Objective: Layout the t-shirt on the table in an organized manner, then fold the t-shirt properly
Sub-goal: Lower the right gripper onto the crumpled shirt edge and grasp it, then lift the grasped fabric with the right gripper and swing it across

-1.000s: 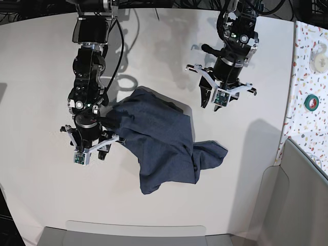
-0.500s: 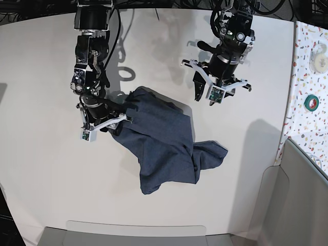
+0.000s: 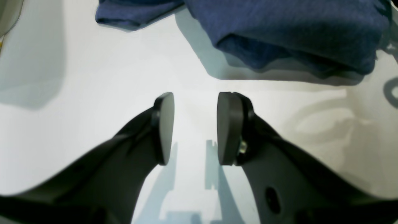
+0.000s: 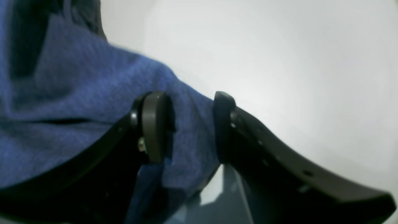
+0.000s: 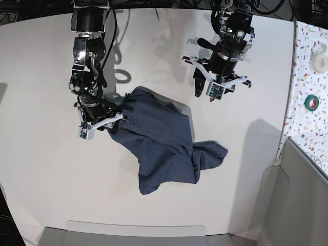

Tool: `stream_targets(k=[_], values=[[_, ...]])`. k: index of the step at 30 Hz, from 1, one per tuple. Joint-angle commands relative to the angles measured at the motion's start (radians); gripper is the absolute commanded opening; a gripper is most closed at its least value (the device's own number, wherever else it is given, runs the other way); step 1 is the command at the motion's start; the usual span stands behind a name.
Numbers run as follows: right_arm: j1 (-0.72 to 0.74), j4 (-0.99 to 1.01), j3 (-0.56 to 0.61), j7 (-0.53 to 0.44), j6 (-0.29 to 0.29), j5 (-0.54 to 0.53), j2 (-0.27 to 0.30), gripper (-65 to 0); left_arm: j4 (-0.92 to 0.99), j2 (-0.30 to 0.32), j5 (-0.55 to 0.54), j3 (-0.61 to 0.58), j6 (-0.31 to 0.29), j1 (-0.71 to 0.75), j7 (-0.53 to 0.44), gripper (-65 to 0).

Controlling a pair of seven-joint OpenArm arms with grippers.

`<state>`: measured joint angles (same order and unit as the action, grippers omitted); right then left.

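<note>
The navy t-shirt (image 5: 164, 138) lies crumpled near the middle of the white table (image 5: 46, 169), with one sleeve bunched to the right. My right gripper (image 5: 124, 110) is at the shirt's left edge. In the right wrist view its jaws (image 4: 191, 102) stand open, and a fold of the blue t-shirt (image 4: 77, 93) fills the gap between them. My left gripper (image 5: 205, 92) hovers above bare table beyond the shirt's upper right corner. It is open (image 3: 195, 99) and empty, with the t-shirt (image 3: 295, 34) a short way ahead of its fingertips.
A speckled side surface (image 5: 302, 77) at the right holds a green tape roll (image 5: 311, 102) and a white roll (image 5: 320, 51). Grey bins stand along the near edge (image 5: 133, 233) and at the lower right (image 5: 302, 195).
My right gripper has swung up from below the shirt's left corner and now straddles its left edge. My left gripper has drawn back slightly, away from the shirt. The shirt has barely moved.
</note>
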<state>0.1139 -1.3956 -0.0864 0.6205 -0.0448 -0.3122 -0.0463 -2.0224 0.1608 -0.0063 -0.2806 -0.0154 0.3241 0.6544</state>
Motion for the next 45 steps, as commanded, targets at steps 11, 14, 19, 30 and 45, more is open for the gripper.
stream_targets(k=[11, 14, 19, 30, 45], values=[[-0.021, -0.255, 0.145, 0.040, -0.080, 0.000, -0.004, -64.9, -0.016, 0.000, 0.004, 0.001, 0.005, -0.003, -0.021, -42.2], [-0.026, -0.391, 0.254, 0.040, -0.079, 0.003, 0.000, -64.9, -0.016, 0.001, 0.004, 0.001, 0.005, 0.008, -0.021, -42.2], [-0.007, -0.468, 0.442, 0.040, -0.079, 0.005, 0.000, -64.9, -0.019, 0.001, 0.004, 0.004, 0.005, 0.017, -0.023, -42.2], [0.069, -0.453, 0.857, 0.040, -0.082, 0.005, 0.000, -64.9, -0.021, -0.065, 0.004, 0.310, 0.005, 0.040, -0.068, -42.2], [0.057, -0.598, 0.873, 0.031, -0.079, 0.003, 0.053, -64.9, -0.019, -0.065, 0.004, 0.418, 0.005, 0.062, -0.072, -42.2]])
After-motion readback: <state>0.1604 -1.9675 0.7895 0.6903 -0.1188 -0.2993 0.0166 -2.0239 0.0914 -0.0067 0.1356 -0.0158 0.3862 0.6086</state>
